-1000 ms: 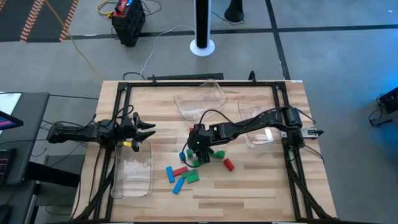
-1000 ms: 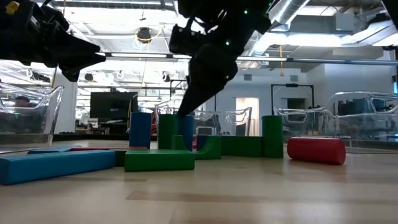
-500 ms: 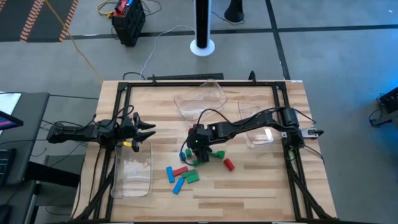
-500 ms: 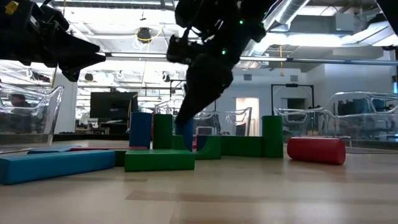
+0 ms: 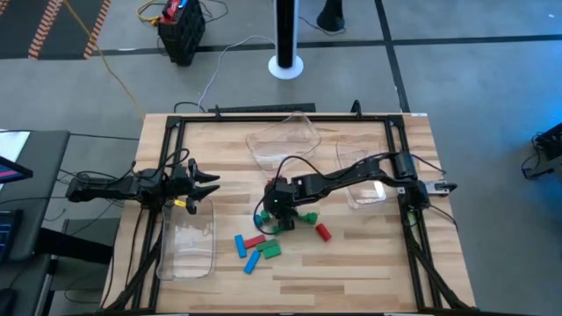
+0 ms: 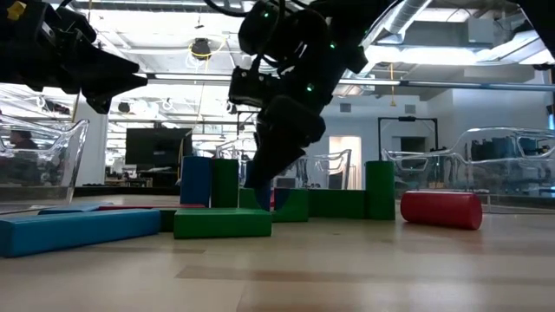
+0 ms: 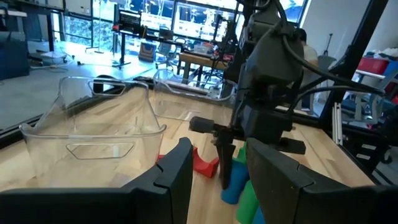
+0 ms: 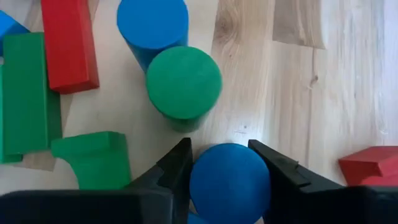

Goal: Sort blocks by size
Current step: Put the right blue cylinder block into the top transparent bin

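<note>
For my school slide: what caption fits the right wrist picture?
Right fingers close around a blue cylinder beside a green one.

The high view looks straight down on the whole wooden surface (image 5: 369, 263), far off. The low view sits at surface level, facing across into the room (very close to the blocks (image 6: 221, 223)). The left wrist camera looks forward across the surface; the right wrist camera points down, close. All four views share the cluster of blocks.

Wood table (image 5: 369, 263) w/ blocks (image 5: 261, 247), clear trays (image 5: 187, 247).
</note>
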